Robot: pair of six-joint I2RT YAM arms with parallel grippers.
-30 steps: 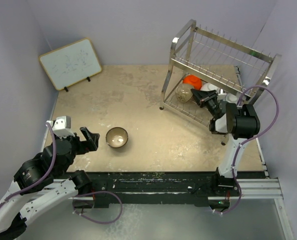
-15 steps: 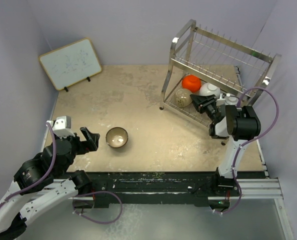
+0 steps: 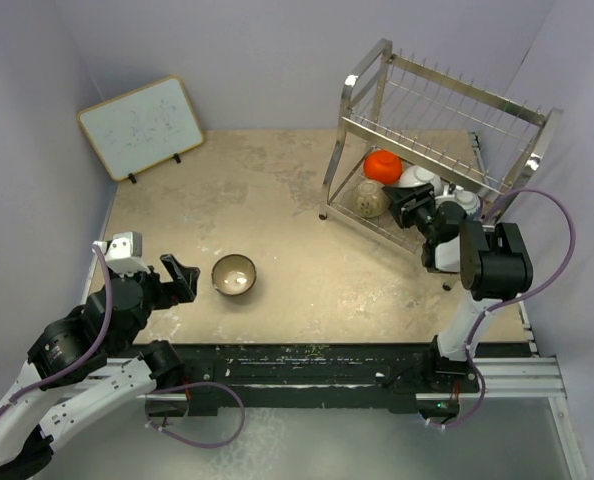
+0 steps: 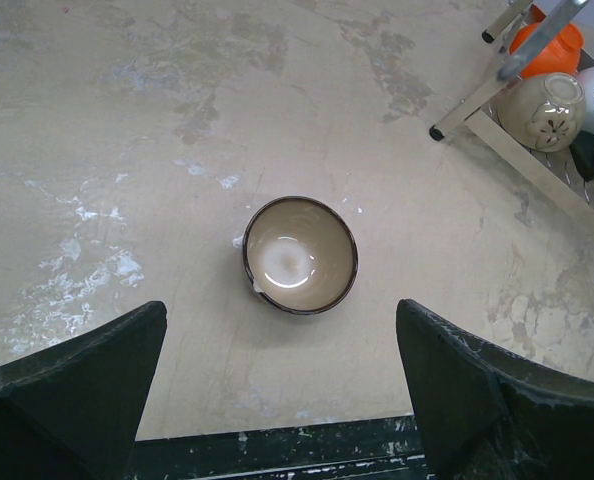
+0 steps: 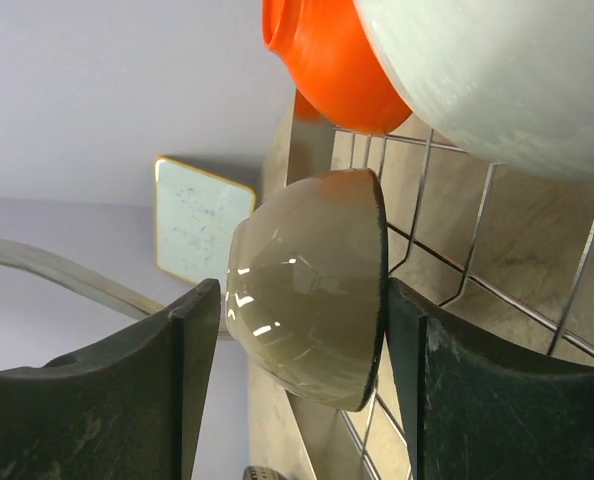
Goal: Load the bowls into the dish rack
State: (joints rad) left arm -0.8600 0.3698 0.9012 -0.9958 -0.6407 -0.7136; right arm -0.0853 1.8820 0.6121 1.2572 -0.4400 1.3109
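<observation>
The rack (image 3: 447, 100) stands upright at the table's (image 3: 277, 190) far right corner, its long axis slanting from far left to near right in the top view. At least 4 bowls sit on its lower tier. The orange bowl (image 3: 382, 165) is farthest back, the white bowl (image 3: 420, 180) is beside it to the right, and the beige bowl (image 3: 369, 198) is nearest the rack's left end. The beige bowl (image 5: 307, 300) lies upside down on the wires. Its rounded underside faces up and its rim faces down to the wires. The left wrist view shows a small flower mark on that underside. The right gripper (image 3: 397, 207) reaches into the lower tier at the beige bowl with its jaws apart. In the right wrist view the bowl fills the gap between the 2 fingers (image 5: 187, 380), and I cannot tell whether either finger touches it. Another bowl, the dark bowl (image 3: 234, 274) with a pale inside, sits upright on the bare table well apart from the rack, mouth up. The left gripper (image 3: 184, 278) hangs just to its left, jaws wide apart, pointing at it without touching. A whiteboard (image 3: 142, 125) leans at the far left.
</observation>
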